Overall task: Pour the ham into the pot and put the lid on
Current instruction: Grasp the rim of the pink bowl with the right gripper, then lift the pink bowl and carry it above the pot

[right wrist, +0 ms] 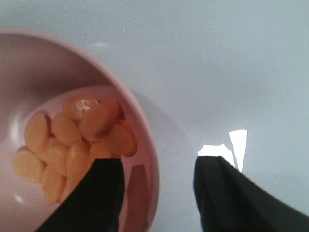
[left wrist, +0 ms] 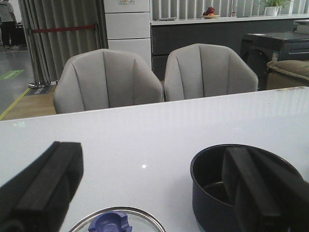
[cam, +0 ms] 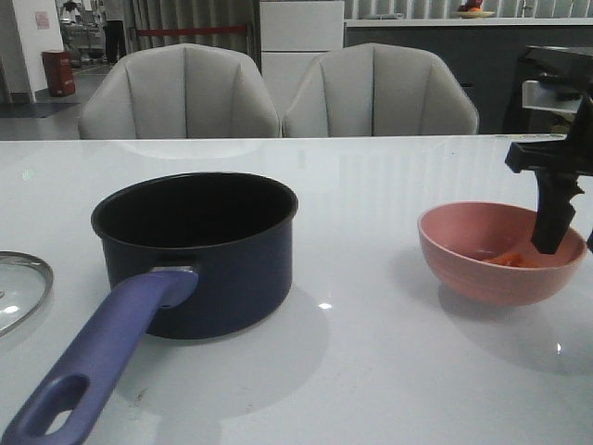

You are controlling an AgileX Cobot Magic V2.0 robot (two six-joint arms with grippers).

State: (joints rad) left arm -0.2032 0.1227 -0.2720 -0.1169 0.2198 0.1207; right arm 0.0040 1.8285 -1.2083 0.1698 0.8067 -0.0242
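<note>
The dark navy pot (cam: 199,250) stands left of centre, its purple-blue handle (cam: 102,357) pointing toward the front edge. The glass lid (cam: 18,283) lies flat at the far left. The ham (right wrist: 72,140), several orange-pink slices, lies in the pink bowl (cam: 482,264) at the right. My right gripper (right wrist: 157,166) is open and straddles the bowl's rim, one finger inside, one outside; it also shows in the front view (cam: 565,236). My left gripper (left wrist: 149,159) is open and empty above the lid (left wrist: 145,215) and its blue knob (left wrist: 111,223), with the pot (left wrist: 212,193) beside it.
Two grey chairs (cam: 181,93) stand behind the white table's (cam: 371,352) far edge. A dark machine (cam: 556,83) sits at the back right.
</note>
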